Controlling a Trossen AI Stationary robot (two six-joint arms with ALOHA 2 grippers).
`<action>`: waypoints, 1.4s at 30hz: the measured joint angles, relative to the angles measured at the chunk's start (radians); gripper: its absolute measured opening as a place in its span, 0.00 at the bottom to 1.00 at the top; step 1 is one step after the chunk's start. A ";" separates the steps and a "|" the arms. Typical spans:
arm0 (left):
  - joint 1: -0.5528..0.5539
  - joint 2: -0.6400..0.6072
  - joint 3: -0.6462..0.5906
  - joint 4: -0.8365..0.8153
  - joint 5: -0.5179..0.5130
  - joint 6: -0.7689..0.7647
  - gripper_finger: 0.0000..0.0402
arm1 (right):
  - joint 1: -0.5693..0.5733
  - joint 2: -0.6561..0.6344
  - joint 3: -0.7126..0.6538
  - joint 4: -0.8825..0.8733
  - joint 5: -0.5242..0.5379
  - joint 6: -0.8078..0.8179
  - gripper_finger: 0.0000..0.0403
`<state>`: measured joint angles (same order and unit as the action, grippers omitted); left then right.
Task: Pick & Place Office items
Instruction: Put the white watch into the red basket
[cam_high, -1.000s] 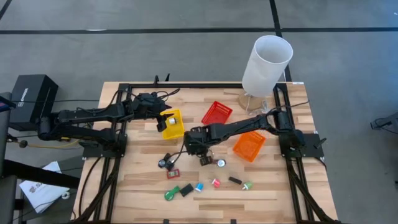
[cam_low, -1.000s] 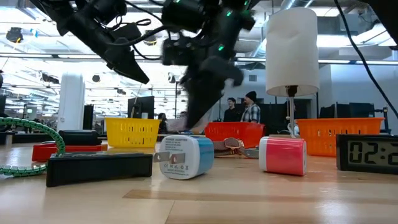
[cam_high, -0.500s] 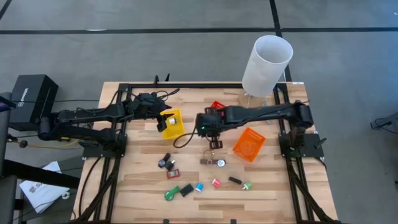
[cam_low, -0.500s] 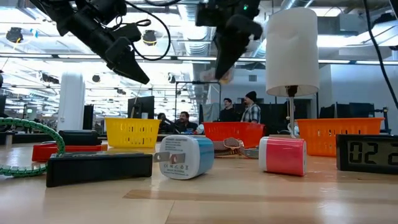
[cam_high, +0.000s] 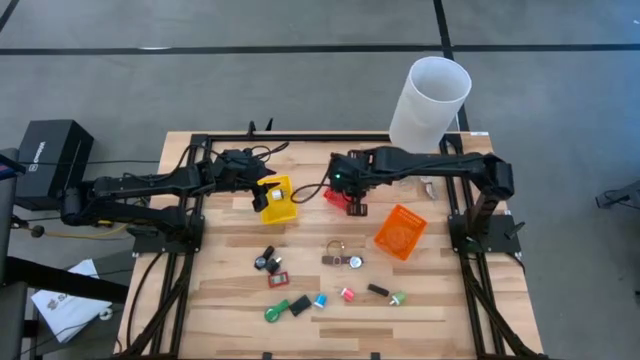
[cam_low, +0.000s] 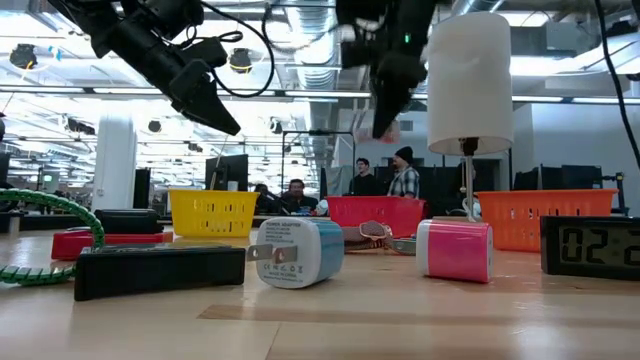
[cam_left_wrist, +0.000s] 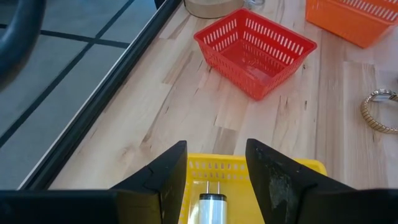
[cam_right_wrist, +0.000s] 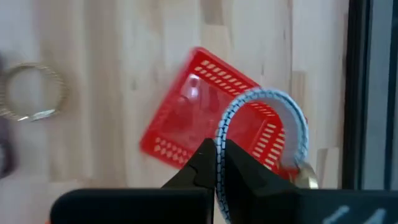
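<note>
Right tool (cam_right_wrist: 216, 163), clenched on a wristwatch's link band (cam_right_wrist: 261, 118), hangs above the red bin (cam_right_wrist: 205, 118), having swung there from mid-counter; left tool (cam_left_wrist: 216, 163) gapes, unmoved, over the yellow bin (cam_left_wrist: 311, 167)

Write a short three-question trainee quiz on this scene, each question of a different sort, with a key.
1. True or false: the right gripper is shut on a wristwatch's link band.
2. Which bin lies beneath the right gripper: A yellow, B red, C orange?
3. Fill in: a white cylinder lies in the ___ bin under the left gripper.

Key
1. True.
2. B, the red bin.
3. Yellow: the white cylinder lies in the yellow bin.
</note>
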<state>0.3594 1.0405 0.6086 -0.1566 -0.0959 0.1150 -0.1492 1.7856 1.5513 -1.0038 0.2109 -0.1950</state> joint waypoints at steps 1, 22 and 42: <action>0.000 0.000 0.000 0.000 0.000 0.000 0.39 | -0.010 0.000 -0.026 0.031 0.000 -0.010 0.01; 0.000 0.000 0.000 0.000 0.000 0.000 0.39 | -0.186 0.002 -0.313 0.432 -0.013 0.046 0.03; 0.000 0.000 0.000 0.001 0.000 -0.026 0.39 | -0.139 0.003 -0.428 0.604 -0.048 0.143 0.03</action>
<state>0.3594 1.0405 0.6086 -0.1558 -0.0956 0.0888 -0.2882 1.7882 1.1233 -0.3995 0.1628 -0.0518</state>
